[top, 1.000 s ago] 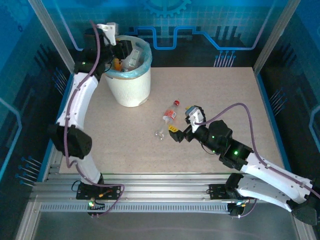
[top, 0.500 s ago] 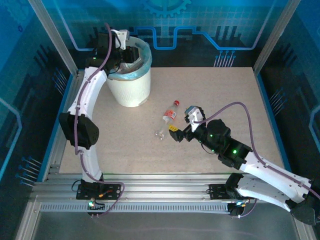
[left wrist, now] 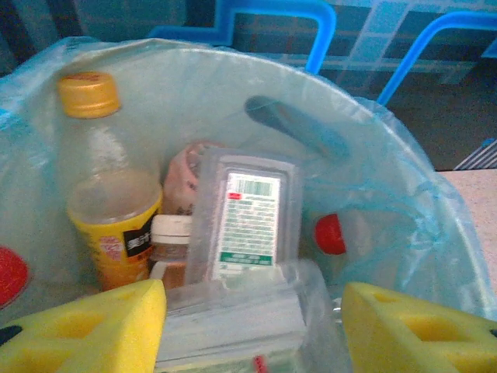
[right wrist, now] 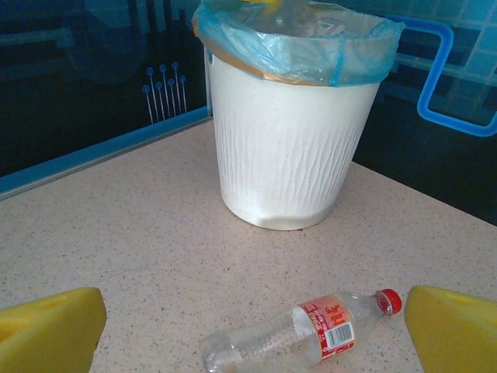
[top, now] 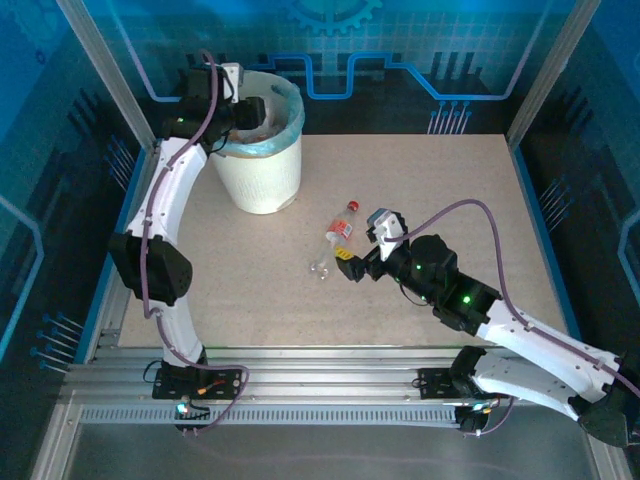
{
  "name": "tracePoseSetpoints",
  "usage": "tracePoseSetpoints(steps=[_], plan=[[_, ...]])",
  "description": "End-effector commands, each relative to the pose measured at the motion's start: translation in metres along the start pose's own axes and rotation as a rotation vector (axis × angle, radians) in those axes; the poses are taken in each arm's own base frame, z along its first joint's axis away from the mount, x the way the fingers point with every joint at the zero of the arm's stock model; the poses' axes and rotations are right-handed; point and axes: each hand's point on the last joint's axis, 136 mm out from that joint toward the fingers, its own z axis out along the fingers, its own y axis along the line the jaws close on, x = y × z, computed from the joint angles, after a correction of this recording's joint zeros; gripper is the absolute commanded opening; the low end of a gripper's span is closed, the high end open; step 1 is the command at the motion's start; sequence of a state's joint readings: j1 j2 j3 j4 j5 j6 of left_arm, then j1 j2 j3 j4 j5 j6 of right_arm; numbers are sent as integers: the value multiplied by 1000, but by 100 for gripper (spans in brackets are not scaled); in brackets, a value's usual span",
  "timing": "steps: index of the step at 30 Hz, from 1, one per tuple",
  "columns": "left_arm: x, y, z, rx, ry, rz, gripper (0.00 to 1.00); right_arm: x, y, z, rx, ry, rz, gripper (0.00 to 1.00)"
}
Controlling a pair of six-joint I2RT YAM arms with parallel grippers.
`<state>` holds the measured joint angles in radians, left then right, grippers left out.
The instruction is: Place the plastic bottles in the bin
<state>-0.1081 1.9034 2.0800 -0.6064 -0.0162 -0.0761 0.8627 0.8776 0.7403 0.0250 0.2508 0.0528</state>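
Left wrist — left jaws now apart over bin [left wrist: 388, 179].

The bin [top: 262, 175] stands at the surface's [top: 450, 200] far left, bottles [left wrist: 109, 210] inside it, my left claw [top: 248, 112] above its rim. One bottle [top: 340, 232] lies mid-surface, just beyond my right claw [top: 347, 266].

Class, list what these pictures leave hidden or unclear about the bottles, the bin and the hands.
- Left wrist view: whether the left hand grips the clear bottle between its fingers; bottom edge cuts it off.
- Same view: the bin's lower bottles, buried under upper ones.
- Top view: table bottle's label, too small.
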Motion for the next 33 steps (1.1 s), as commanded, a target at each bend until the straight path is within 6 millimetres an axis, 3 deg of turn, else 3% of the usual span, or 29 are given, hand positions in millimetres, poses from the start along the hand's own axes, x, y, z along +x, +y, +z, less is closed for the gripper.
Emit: tracePoseSetpoints(steps=[1, 6, 13, 17, 20, 22, 25, 29, 33], plan=[[-23, -4, -32, -14, -56, 23, 62, -16, -5, -3, 11, -33, 28, 100], [-9, -23, -24, -6, -2, 124, 62, -14, -4, 0, 12, -26, 33, 100], [10, 0, -9, -53, 58, 100, 60, -5, -7, 4, 29, 30, 55, 100], [4, 4, -14, -32, 57, 52, 59, 7, -20, 13, 118, 123, 115, 100], [-16, -10, -39, 30, 0, 32, 60, 13, -42, 20, 266, 204, 235, 100], [-30, -23, -66, 81, -63, 21, 61, 28, -59, 27, 368, 316, 329, 100], [-34, -35, -108, 118, -145, 37, 62, 52, -63, 48, 402, 499, 357, 100], [-8, -45, -153, 184, -250, 87, 65, 79, -58, 79, 424, 614, 377, 100], [40, -62, -192, 318, -397, 209, 74, 106, -54, 108, 442, 655, 411, 100]])
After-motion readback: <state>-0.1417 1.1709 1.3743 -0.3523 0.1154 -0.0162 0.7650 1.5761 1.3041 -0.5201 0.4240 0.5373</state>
